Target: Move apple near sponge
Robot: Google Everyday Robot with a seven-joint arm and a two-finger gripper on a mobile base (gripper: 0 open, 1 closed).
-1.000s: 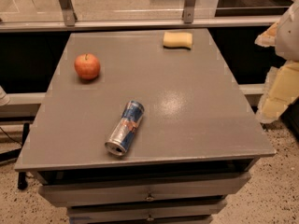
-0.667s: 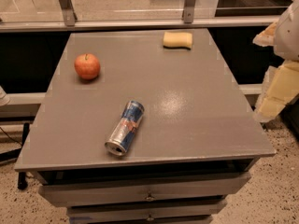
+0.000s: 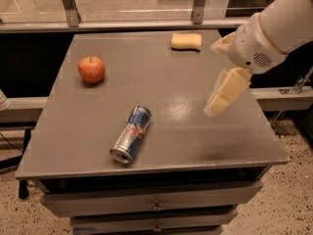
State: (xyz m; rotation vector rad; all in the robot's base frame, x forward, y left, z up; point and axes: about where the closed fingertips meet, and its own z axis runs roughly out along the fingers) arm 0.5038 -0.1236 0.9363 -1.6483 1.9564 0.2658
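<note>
The red-orange apple (image 3: 91, 68) stands on the grey table (image 3: 161, 146) at the back left. The pale yellow sponge (image 3: 186, 41) lies flat at the back, right of centre. My gripper (image 3: 212, 79) hangs over the right side of the table, in front and to the right of the sponge and far right of the apple. Its two cream fingers (image 3: 226, 90) are spread apart and hold nothing.
A blue-and-silver drink can (image 3: 131, 133) lies on its side near the table's front, between the apple and my gripper. A metal rail with posts (image 3: 198, 6) runs behind the table. Drawers (image 3: 156, 207) sit under the front edge.
My arm has swung left from beyond the table's right edge to over its right side. The apple, sponge and can have not moved.
</note>
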